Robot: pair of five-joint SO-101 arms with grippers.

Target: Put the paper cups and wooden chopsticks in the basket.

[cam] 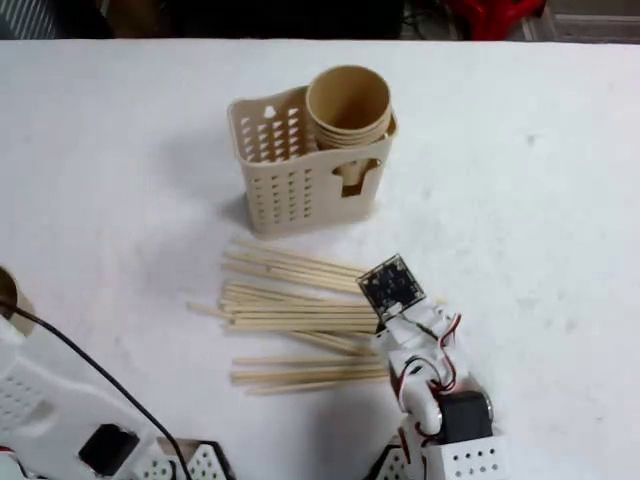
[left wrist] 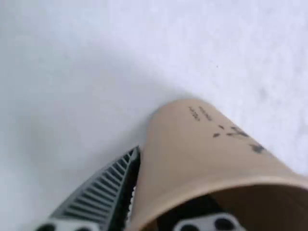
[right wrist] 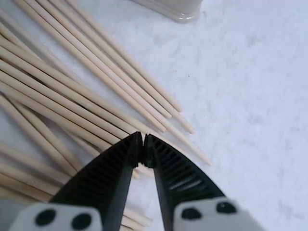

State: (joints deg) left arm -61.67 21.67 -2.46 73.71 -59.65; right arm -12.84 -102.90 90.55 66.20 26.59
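- My left claw grips 1 paper cup by its wall: 1 ribbed finger lies outside, the other sits inside the mouth, its tip hidden by the cup.
- The cup is held tilted over the white table. Its mouth is cut off by the frame's edge in the left wrist view.
- From above, that cup is a brown sliver at the frame's left edge, just beyond my left arm.
- Small dark print runs along the cup's side, too blurred to read.
- My right claw is closed, its 2 black jaws pressed tip to tip with nothing visible between them.
- It sits over the thin ends of the chopsticks. I cannot tell whether the tips touch the wood.
- From above, the right claw is hidden beneath its wrist camera.
- The chopsticks lie loose on the table in a rough, overlapping spread, outside the basket and just in front of it. The overlap makes them hard to count.
- The basket stands upright beyond the chopsticks, with a stack of cups in its right end, rims above the wall.
- The stack's lower part is hidden behind the perforated side, so the number of cups is unclear.
- In the right wrist view, the basket is cut off to 1 corner at the frame's edge.
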